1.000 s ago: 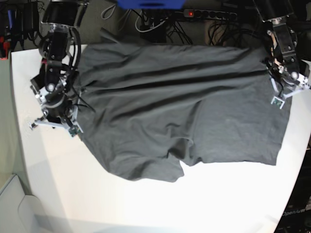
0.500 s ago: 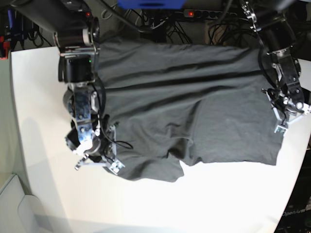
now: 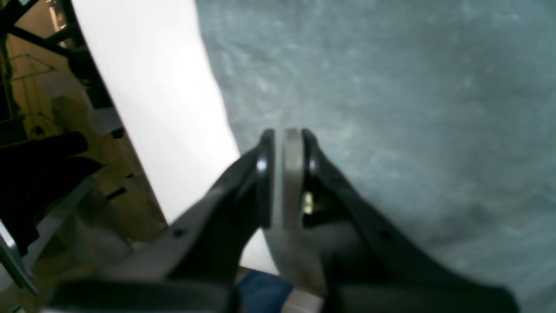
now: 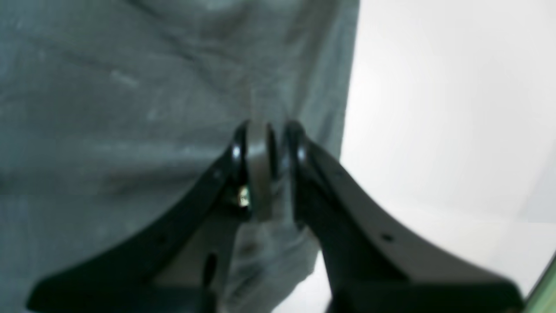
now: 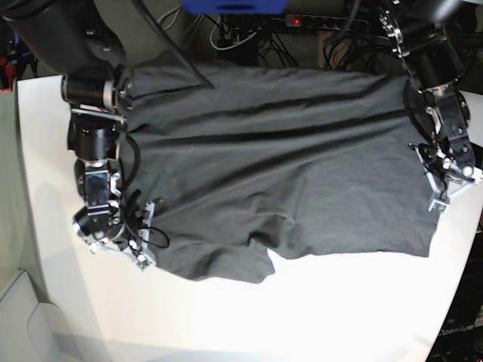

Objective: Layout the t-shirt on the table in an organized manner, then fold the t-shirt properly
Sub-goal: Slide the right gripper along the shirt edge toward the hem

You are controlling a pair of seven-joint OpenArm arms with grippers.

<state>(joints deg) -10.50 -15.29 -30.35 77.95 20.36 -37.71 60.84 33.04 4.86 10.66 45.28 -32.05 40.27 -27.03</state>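
Observation:
The dark grey t-shirt (image 5: 287,151) lies spread and wrinkled across the white table (image 5: 302,317), its lower edge bunched near the middle. My right gripper (image 5: 121,245) is at the shirt's lower-left corner. In the right wrist view the right gripper (image 4: 268,134) is nearly closed over the t-shirt (image 4: 130,87) near its edge, with a crease running into the tips. My left gripper (image 5: 440,200) hangs at the shirt's right edge. Close up, the left gripper (image 3: 282,139) is shut, with nothing seen in it, just above the t-shirt (image 3: 391,87) beside bare table (image 3: 152,87).
A power strip and black cables (image 5: 324,21) lie beyond the table's far edge, next to a blue object (image 5: 234,6). The table's edge drops off near the left gripper, with furniture (image 3: 43,174) beyond it. White tabletop (image 4: 434,108) shows beside the right gripper.
My right arm came down the shirt's left side, swung inward over the cloth, then drew back left. My left gripper slid down the right edge toward the hem. The lower-left cloth shifted.

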